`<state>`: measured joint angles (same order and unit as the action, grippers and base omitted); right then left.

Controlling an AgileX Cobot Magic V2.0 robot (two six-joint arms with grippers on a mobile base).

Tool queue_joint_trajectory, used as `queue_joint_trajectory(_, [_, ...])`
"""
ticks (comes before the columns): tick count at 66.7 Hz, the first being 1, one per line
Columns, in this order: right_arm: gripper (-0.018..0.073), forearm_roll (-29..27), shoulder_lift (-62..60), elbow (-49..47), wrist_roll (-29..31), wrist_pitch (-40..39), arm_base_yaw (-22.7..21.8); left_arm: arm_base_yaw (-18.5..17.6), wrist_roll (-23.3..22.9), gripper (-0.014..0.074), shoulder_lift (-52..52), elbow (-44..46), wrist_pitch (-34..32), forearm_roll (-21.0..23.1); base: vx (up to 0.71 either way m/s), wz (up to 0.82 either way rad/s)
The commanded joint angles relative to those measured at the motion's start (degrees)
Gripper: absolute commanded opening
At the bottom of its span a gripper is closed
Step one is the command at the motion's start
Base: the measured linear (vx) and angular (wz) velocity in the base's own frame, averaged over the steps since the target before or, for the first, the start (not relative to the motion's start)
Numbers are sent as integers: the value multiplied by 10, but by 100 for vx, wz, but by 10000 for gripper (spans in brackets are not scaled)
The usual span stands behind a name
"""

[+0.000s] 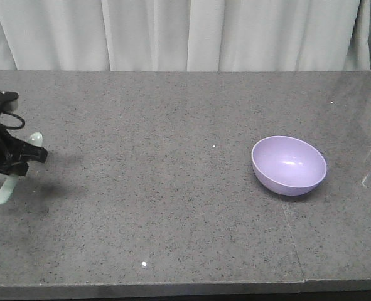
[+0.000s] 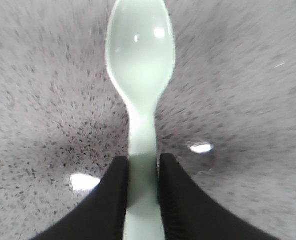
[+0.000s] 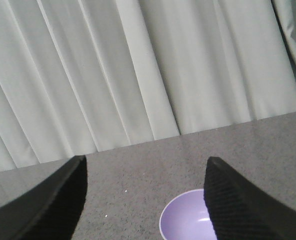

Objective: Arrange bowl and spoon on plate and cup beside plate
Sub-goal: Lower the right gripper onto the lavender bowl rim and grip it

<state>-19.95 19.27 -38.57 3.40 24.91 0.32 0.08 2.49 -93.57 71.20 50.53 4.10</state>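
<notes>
The spoon (image 2: 140,65) is one piece of pale green plastic, and I judge it light, stiff and smooth enough to twist or slip in a pinch. The flat handle is the sensible place to hold it, and that is where the left gripper (image 2: 142,165) has it: the two black fingers are closed onto the handle's sides just below the neck, with the oval head sticking out ahead, hollow side up. In the front view the spoon hangs slanted well to the left of the bowl (image 1: 290,166), across a wide stretch of grey speckled table (image 1: 172,219). I cannot tell whether its lower end touches the surface. The bowl rests upright on its base, its opening facing up. It looks like thin, light plastic that would rock or skid if nudged, so the rim seems the place to grip it. The right gripper (image 3: 145,172) hovers high, off to the side of the bowl, spread wide and holding nothing. No plate or cup shows in any view.
</notes>
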Motion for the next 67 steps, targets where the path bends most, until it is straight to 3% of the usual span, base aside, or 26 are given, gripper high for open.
queue_joint_trajectory(1, [491, 29, 58, -69, 9, -46, 1, 0, 3, -7, 78, 15, -30, 41, 0, 0])
queue_joint_trajectory(15, [491, 138, 218, -203, -41, 13, 1, 0, 30, -7, 202, 15, -68, 118, 0, 0])
queue_joint_trajectory(29, [491, 238, 379, -292, -88, 107, 1, 0, 32, -7, 299, 15, -87, 131, 0, 0])
queue_joint_trajectory(43, [491, 234, 525, -320, -87, 121, 1, 0, 32, -7, 364, 15, -85, 130, 0, 0])
queue_joint_trajectory(67, [491, 207, 716, -321, -73, 113, 1, 0, 32, -7, 375, 15, -51, 127, 0, 0])
